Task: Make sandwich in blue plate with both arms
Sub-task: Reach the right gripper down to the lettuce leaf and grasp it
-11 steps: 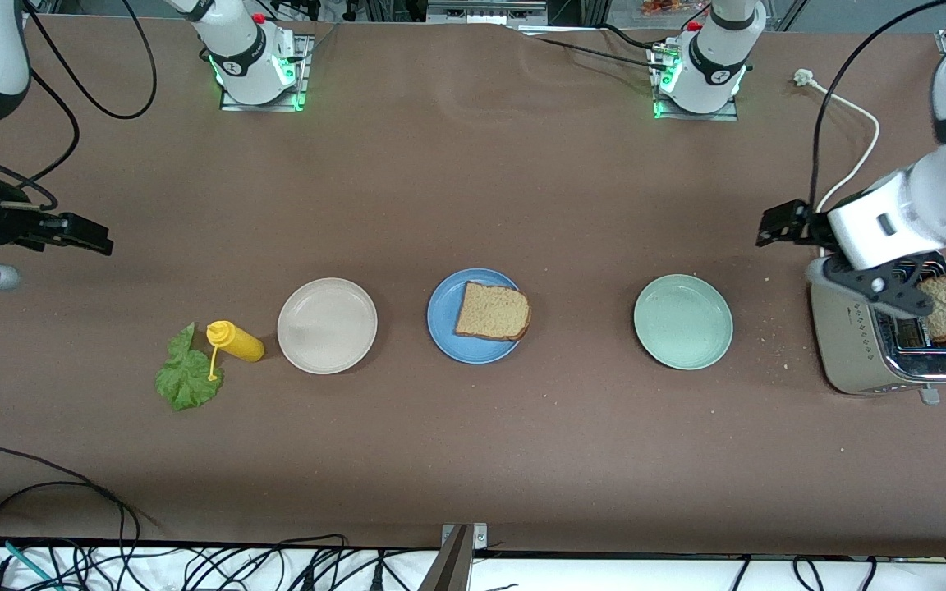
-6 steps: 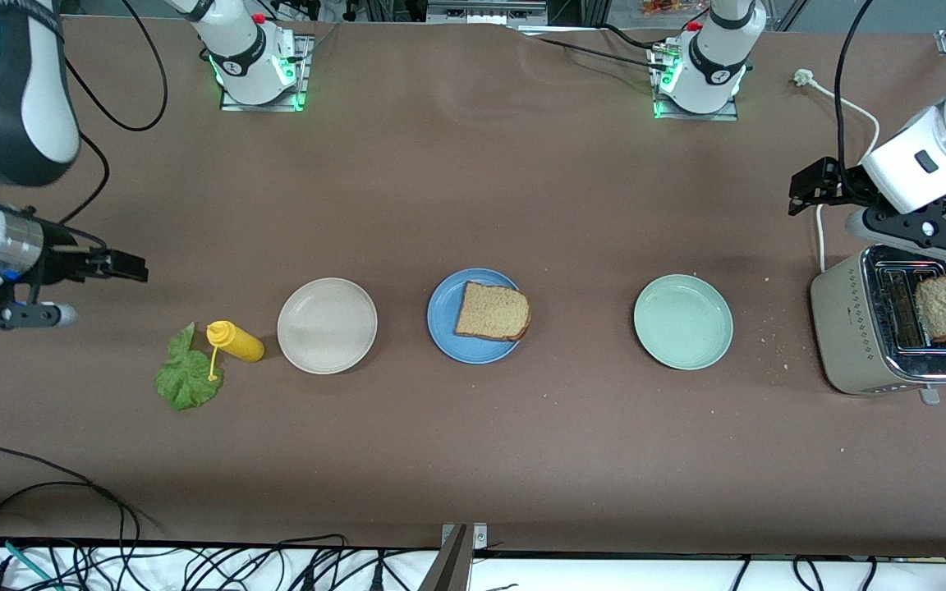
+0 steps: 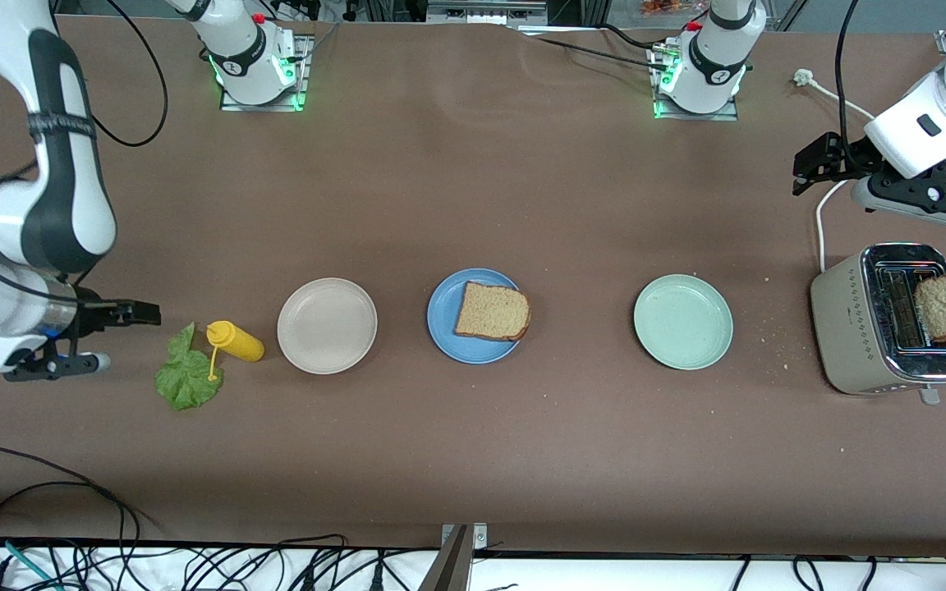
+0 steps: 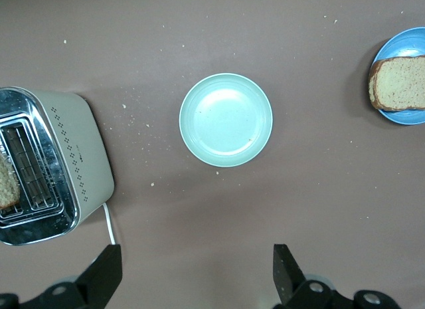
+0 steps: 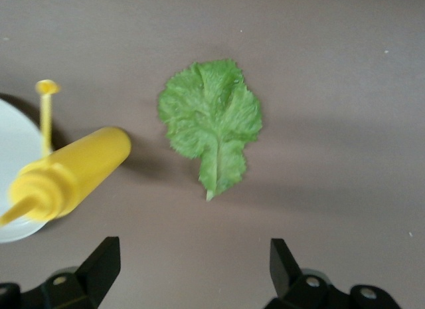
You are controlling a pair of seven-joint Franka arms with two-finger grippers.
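The blue plate (image 3: 447, 330) sits mid-table with one brown bread slice (image 3: 492, 312) on it; both also show in the left wrist view, the plate (image 4: 406, 43) and the slice (image 4: 400, 84). A second bread slice (image 3: 943, 308) stands in the toaster (image 3: 851, 322). The green lettuce leaf (image 3: 188, 379) lies flat toward the right arm's end. My right gripper (image 3: 54, 365) is open and empty, up over bare table beside the lettuce (image 5: 212, 123); its jaws (image 5: 192, 272) stand wide. My left gripper (image 3: 920, 205) is open and empty, over the table beside the toaster (image 4: 46, 166).
A yellow squeeze bottle (image 3: 235, 341) stands near the lettuce, next to a cream-white plate (image 3: 327, 325). A pale mint-green plate (image 3: 683, 321) sits between the blue plate and the toaster. The toaster's white cord (image 3: 847, 111) runs away from the front camera. Crumbs lie round the toaster.
My left gripper has lifted off the toaster and drawn away, leaving the bread slice in the slot. My right arm has swung in and come down beside the lettuce.
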